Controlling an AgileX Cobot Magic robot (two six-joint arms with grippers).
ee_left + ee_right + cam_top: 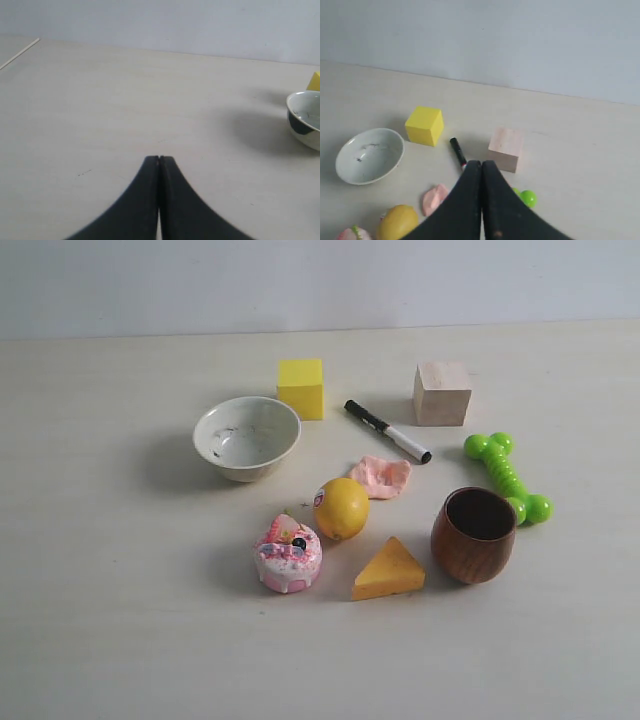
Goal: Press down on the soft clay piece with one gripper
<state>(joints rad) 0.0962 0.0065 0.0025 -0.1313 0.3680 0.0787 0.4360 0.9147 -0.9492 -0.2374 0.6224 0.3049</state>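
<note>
– The soft clay piece lies in the middle of the desk, we see, just beside the lemon at its near left and the marker tip at its far right.
– What room have we around it?
– Its right edge faces bare desk before the wooden cup; wide bare desk runs left and near of the cluster.
– We count one clay and two cubes, the yellow cube and the wooden cube; ten things altogether.
– The left gripper and the right gripper each show jaws pressed together.
</note>
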